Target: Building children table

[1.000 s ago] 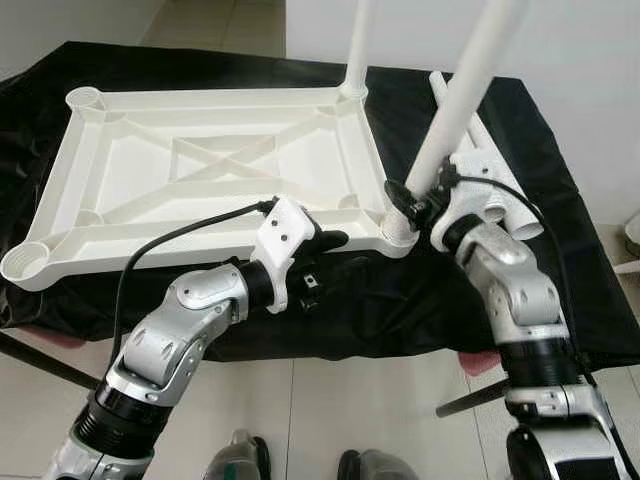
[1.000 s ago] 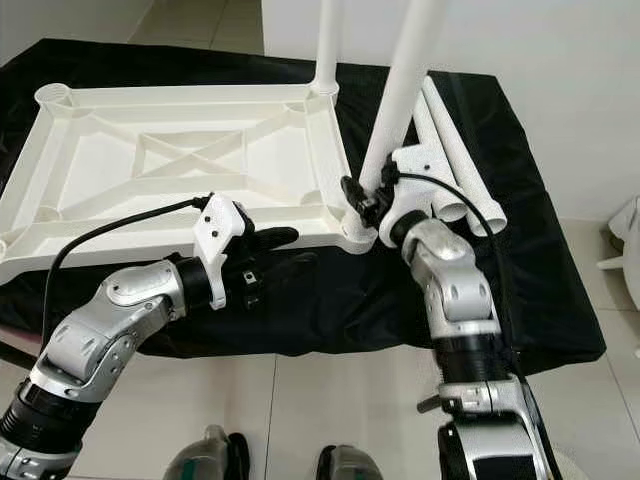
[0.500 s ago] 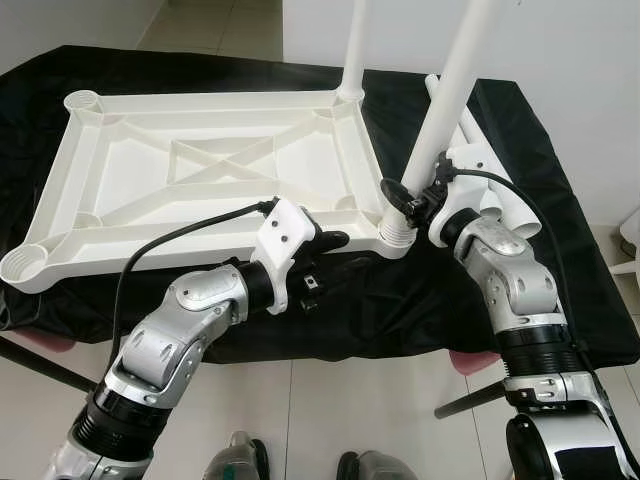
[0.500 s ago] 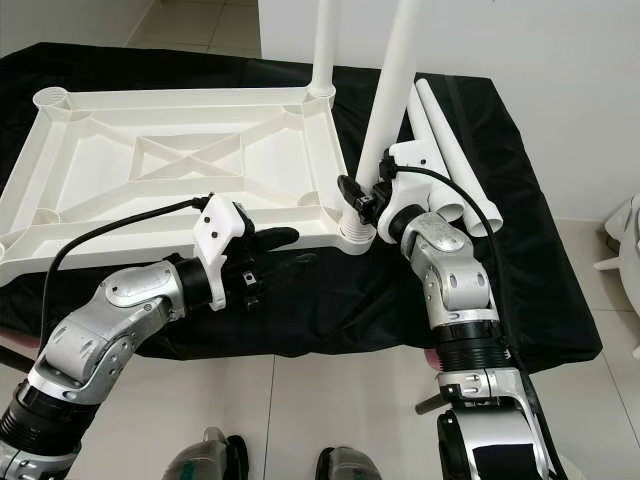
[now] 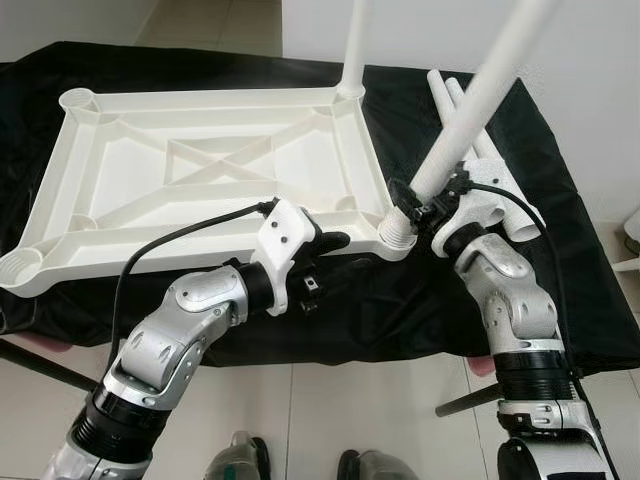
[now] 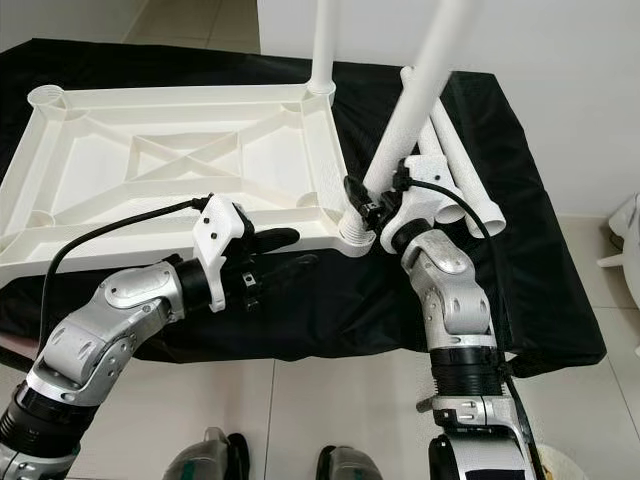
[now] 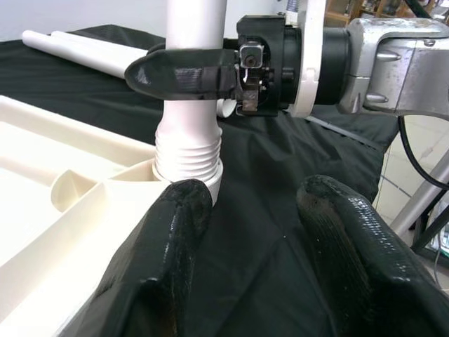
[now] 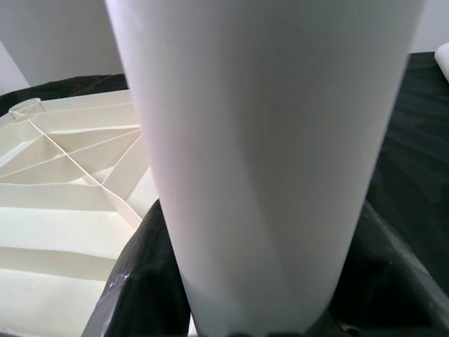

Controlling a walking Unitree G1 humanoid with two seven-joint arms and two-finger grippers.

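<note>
Leaning further right than a moment ago, the white leg (image 5: 470, 115) stays pinched in the right gripper (image 7: 184, 72), its threaded end at the near right corner socket (image 5: 398, 229) of the upturned tabletop (image 5: 200, 180). Left gripper (image 7: 259, 246), fingers spread, hovers beside that corner above the black-draped surface (image 5: 420, 310).
</note>
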